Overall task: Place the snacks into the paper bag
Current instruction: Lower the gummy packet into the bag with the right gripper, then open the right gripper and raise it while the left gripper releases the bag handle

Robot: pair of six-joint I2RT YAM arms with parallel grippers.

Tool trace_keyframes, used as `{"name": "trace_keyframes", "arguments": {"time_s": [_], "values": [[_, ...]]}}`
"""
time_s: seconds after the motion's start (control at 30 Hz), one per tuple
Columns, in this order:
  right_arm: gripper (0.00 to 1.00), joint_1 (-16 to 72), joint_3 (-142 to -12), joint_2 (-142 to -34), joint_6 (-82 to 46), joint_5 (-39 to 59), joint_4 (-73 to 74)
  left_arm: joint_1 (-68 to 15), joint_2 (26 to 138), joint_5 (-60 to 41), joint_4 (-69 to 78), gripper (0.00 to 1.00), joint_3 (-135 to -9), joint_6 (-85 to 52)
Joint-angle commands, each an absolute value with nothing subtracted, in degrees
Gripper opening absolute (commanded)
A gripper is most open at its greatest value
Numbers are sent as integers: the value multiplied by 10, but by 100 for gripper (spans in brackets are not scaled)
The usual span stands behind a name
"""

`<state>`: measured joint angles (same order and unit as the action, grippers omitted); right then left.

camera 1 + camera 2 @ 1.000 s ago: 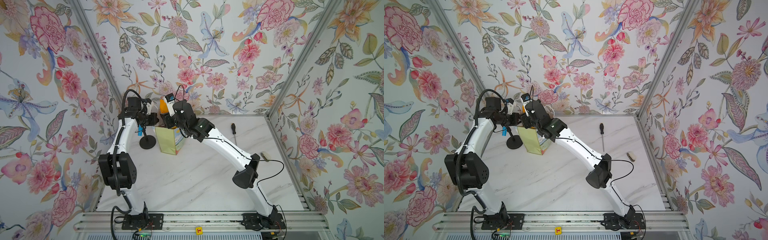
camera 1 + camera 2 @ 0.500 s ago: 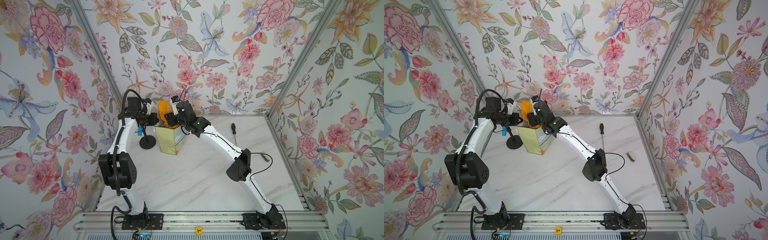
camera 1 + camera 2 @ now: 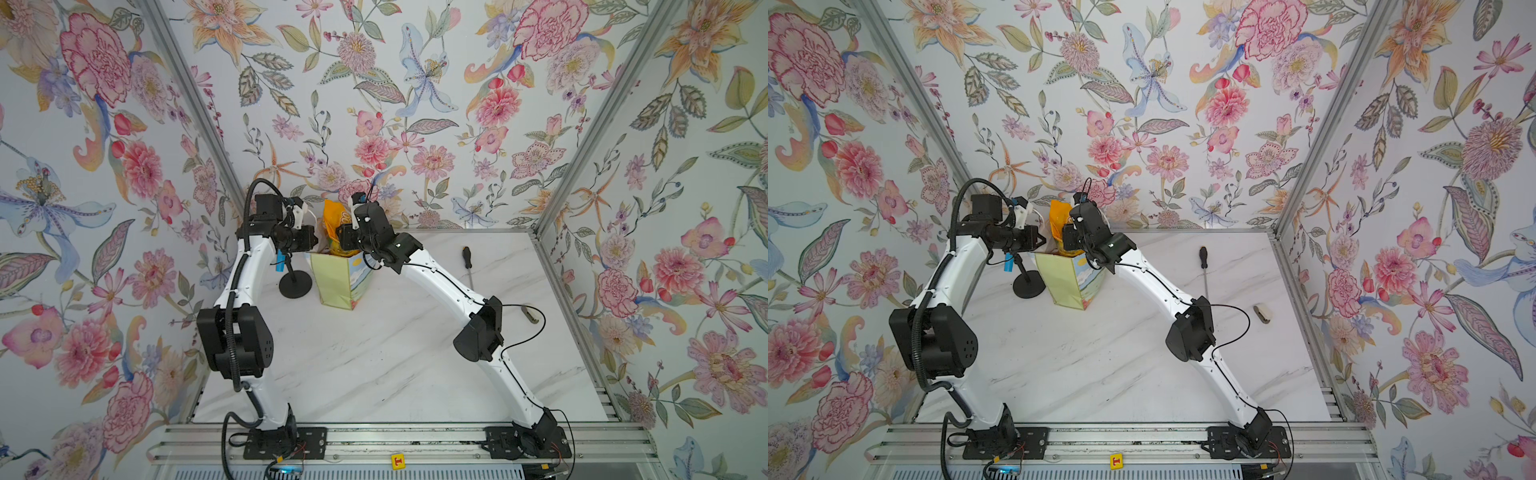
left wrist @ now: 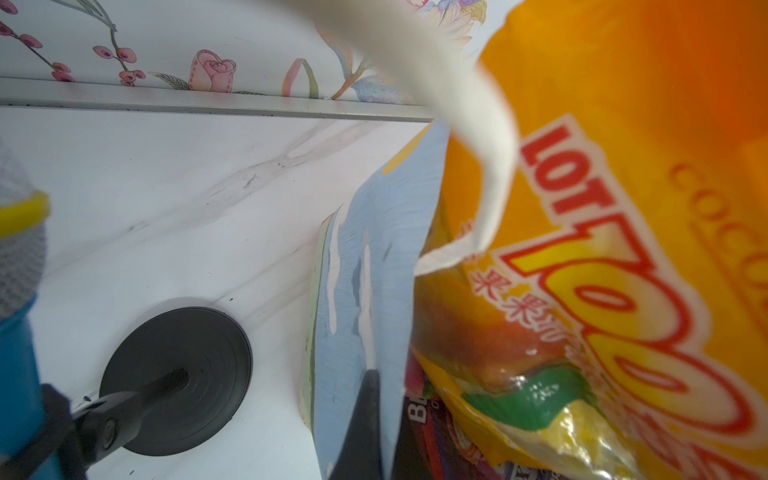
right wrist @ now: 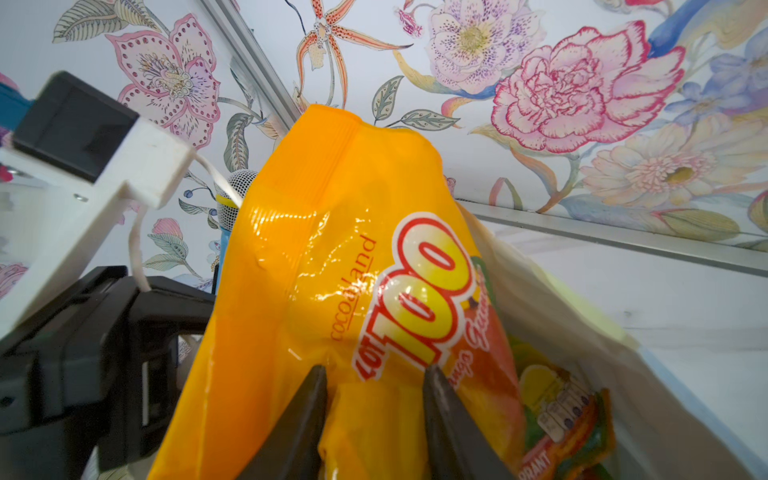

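Both top views show one blue toy microphone (image 3: 282,263), then the left gripper (image 3: 312,242) clamped on the rim of the single sky-painted paper bag (image 3: 337,282). One glossy yellow-orange "100" packet (image 3: 333,216) stands half in, over a green-orange packet (image 5: 565,419) and a purple packet (image 4: 424,419). The right gripper (image 5: 374,376) straddles it, fingers apart; I cannot tell if they pinch. It likely needs pressing down. One black-handled screwdriver (image 3: 467,257) lies on the right.

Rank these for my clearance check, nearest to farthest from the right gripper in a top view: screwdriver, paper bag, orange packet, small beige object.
1. orange packet, at the right gripper
2. paper bag, just below
3. screwdriver, back right
4. small beige object, far right
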<state>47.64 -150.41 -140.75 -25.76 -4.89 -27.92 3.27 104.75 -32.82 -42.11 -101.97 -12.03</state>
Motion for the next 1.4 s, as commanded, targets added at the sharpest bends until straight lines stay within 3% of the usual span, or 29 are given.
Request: {"name": "trace_keyframes", "arguments": {"time_s": [0.0,0.3,0.57,0.7,1.37], "values": [[49,471,-1498,-1430,-259,-42,-359,40,1014,-354,-396,7,-1023,-129],[64,476,-1508,-1333,-220,-10,-301,40,1009,-352,-385,34,-1025,-139],[75,477,-1471,-1249,-209,15,-259,41,1003,-352,-376,45,-1026,-146],[77,476,-1455,-1225,-200,16,-254,41,996,-353,-372,61,-1025,-148],[79,450,-1347,-1170,-196,9,-250,58,929,-381,-305,64,-965,-175]]}}
